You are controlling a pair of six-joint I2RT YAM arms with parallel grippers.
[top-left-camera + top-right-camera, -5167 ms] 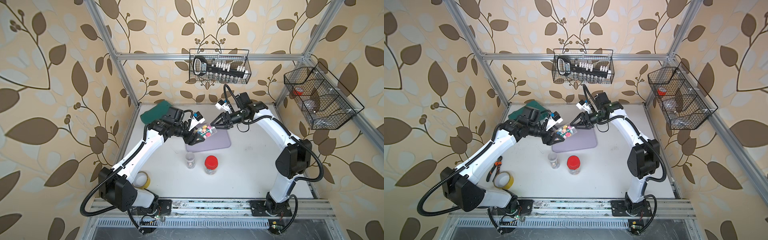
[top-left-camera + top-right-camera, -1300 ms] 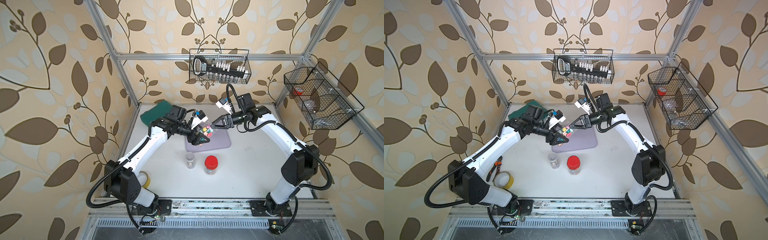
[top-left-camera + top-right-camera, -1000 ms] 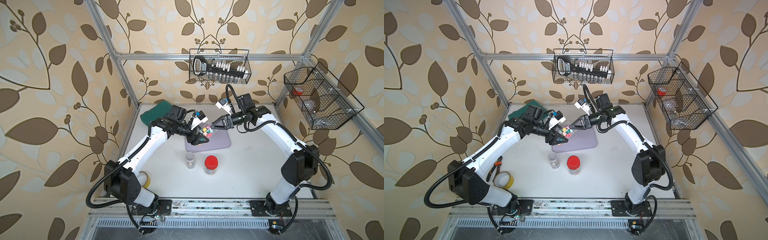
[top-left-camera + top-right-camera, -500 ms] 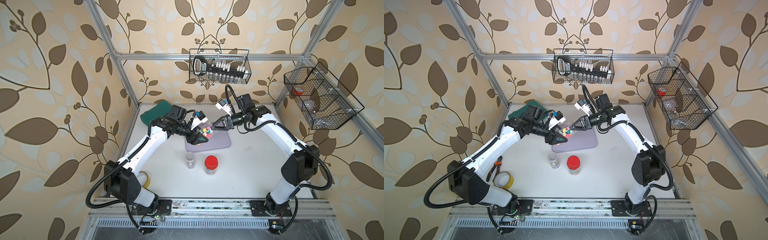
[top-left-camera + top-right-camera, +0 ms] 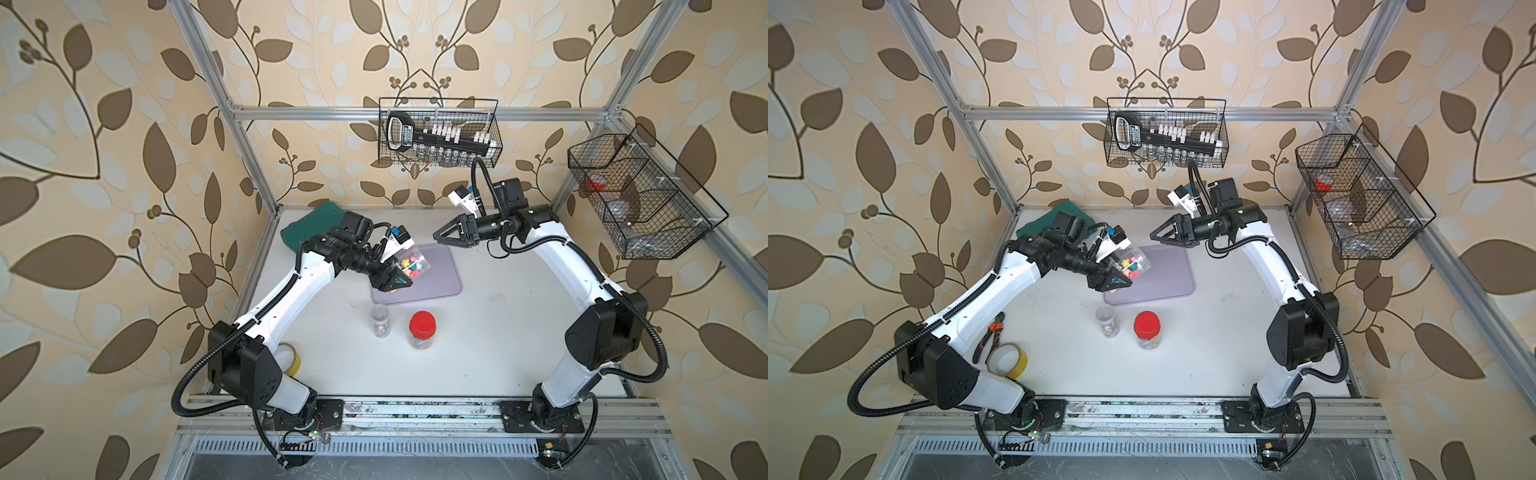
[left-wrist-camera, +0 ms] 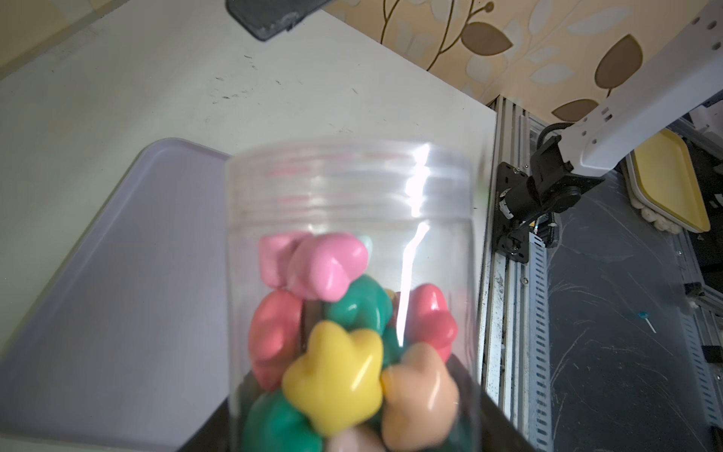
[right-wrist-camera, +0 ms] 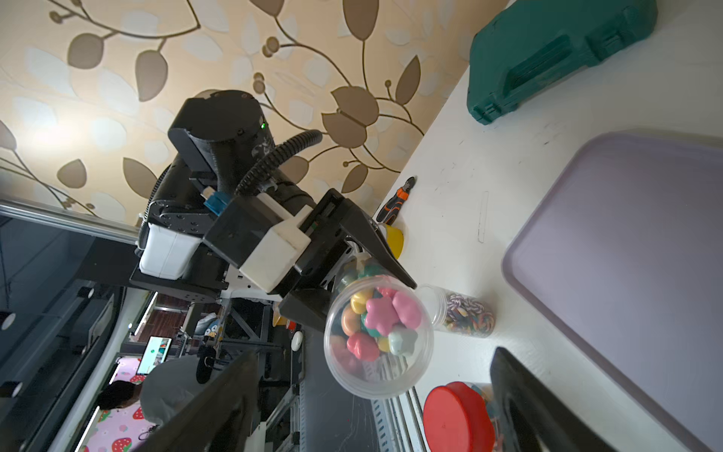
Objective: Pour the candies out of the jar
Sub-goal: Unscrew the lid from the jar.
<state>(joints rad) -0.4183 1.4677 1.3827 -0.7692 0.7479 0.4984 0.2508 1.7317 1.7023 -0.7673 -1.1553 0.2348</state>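
Left wrist view: jar point(image 6: 348, 235) base cut off; left fingers point(image 7: 371, 243) clamp jar; right fingers point(image 7: 524, 411) spread, empty.

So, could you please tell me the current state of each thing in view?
Jar, lidless, tilted, held up by the left gripper.
Candies, inside the jar, not yet poured.
Left gripper, shut on the jar.
Right gripper, open, holding nothing.
Red-lidded jar, capped, upright on the table.
Small clear jar, upright, no lid visible.
Green case, closed.
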